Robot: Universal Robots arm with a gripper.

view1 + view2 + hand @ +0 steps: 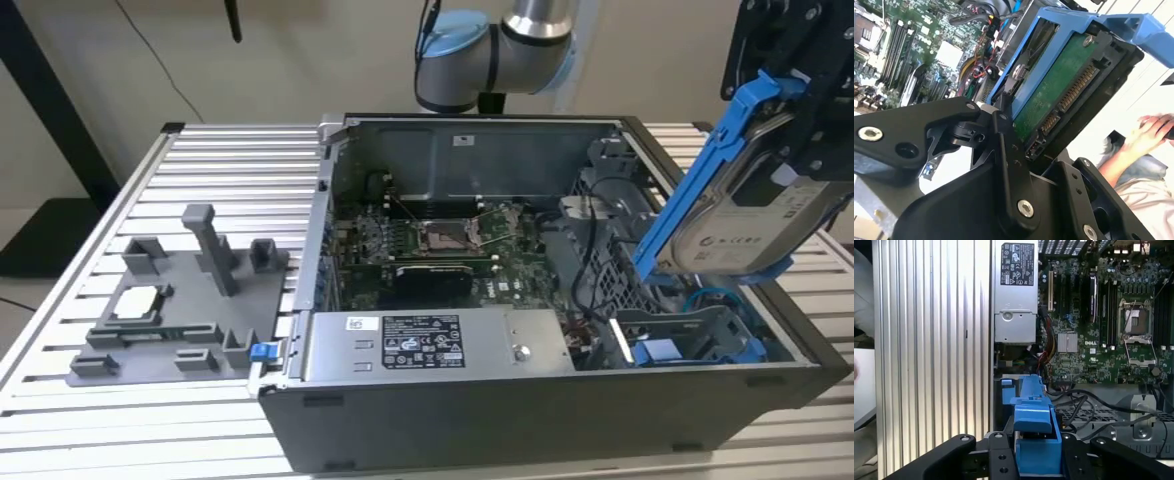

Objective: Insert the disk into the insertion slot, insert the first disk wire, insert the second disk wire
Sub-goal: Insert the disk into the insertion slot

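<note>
Checker: disk (747, 220) where?
Labeller: held tilted above the slot (687, 335), not in yet, gripper (1036, 460) clamped on it.
Checker: why tilted?
Labeller: probably lining up with the slot.

Lighting's pretty soft and even in the exterior view, with no hard shadows. The inside of the computer case (481, 150) is dimmer than the slatted table (254, 160), which has a pale sheen. The disk (750, 215) picks up some shine on its silver face. In the second wrist view the backdrop behind a person's hand (1149, 134) is blown out white, and the hand's blurry. In the first wrist view there's streaky glare on the slats.
</note>
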